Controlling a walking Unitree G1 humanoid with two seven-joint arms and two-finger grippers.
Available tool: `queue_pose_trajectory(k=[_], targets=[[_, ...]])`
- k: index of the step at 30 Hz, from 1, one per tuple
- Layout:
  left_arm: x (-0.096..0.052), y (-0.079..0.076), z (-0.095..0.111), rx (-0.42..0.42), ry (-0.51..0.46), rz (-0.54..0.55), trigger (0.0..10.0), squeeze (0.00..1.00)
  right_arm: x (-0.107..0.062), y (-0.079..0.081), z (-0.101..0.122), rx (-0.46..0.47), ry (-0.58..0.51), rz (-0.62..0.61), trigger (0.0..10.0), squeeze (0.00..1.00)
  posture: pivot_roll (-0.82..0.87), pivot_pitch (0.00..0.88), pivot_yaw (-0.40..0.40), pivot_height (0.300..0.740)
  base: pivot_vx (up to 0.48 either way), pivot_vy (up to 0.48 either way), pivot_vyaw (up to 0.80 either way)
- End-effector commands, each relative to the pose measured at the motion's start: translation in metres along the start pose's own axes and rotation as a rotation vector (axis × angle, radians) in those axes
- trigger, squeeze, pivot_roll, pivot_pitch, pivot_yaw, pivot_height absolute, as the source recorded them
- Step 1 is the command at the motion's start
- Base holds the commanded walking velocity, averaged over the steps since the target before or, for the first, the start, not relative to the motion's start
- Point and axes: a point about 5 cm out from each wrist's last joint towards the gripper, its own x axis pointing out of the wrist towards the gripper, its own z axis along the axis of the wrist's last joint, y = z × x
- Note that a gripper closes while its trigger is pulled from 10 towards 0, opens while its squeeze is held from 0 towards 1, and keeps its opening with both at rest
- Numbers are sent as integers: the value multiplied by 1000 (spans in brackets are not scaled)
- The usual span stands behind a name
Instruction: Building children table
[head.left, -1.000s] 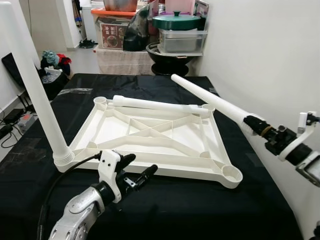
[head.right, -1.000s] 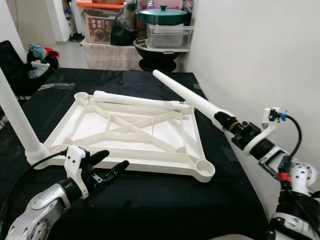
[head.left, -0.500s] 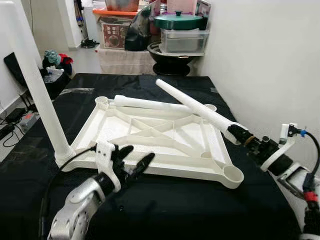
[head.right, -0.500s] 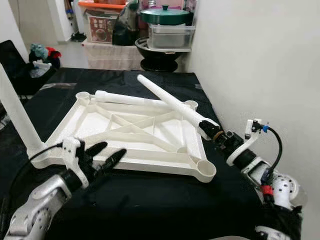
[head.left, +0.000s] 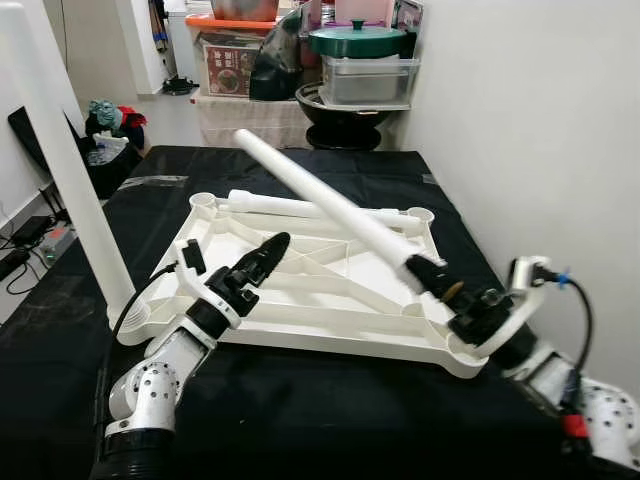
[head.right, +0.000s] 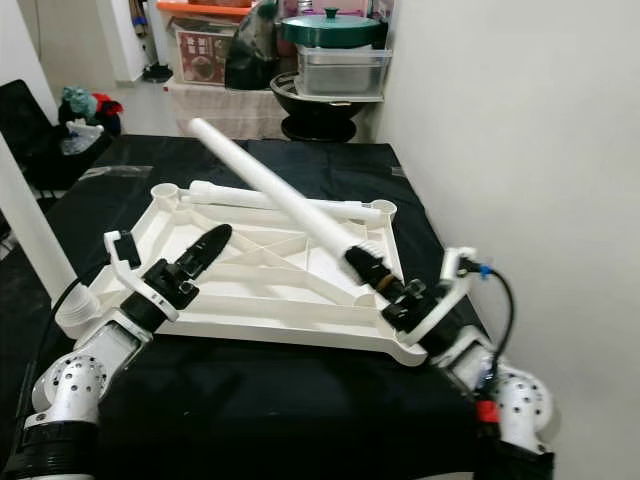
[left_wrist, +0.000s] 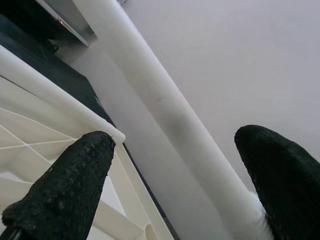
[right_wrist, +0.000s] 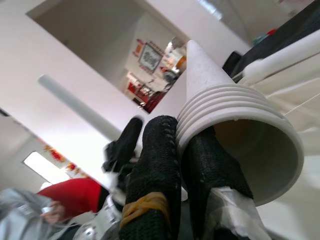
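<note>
Right wrist view shows our right hand (right_wrist: 182, 165) clamped on the ribbed rim of a leg (head.left: 330, 205), one finger inside the tube and one outside. We hold that leg slanting up over the tabletop (head.left: 300, 275), its ribbed end beyond and left of the empty socket (head.left: 462, 347) at the near right corner. Our left hand (head.left: 262, 258) hovers over the tabletop with fingers spread, empty. One leg (head.left: 60, 160) stands at the near left corner; another (head.left: 300, 207) lies along the far edge. We judge three legs remain to fit.
</note>
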Motion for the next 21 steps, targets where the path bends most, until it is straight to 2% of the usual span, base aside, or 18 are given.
queue_pose_trajectory(k=[1,6,7,14,21], targets=[[1,3,-3,-58,-7,-7,10000,0,5,11,-2,-10,10,67,0,0,41,0,-26,740,0,0,0],[5,3,0,-97,-36,-19,10000,0,7,18,-14,-6,56,102,0,0,40,0,-27,740,0,0,0],[9,2,4,-128,-52,-39,10000,0,7,20,-22,19,68,109,0,0,40,0,-29,740,0,0,0],[11,7,7,-176,-49,-29,10000,0,4,25,-25,23,84,131,0,0,27,0,-26,740,0,0,0],[18,6,15,-208,-69,-43,10000,0,-8,17,-39,40,142,72,0,0,24,0,-28,740,0,0,0]])
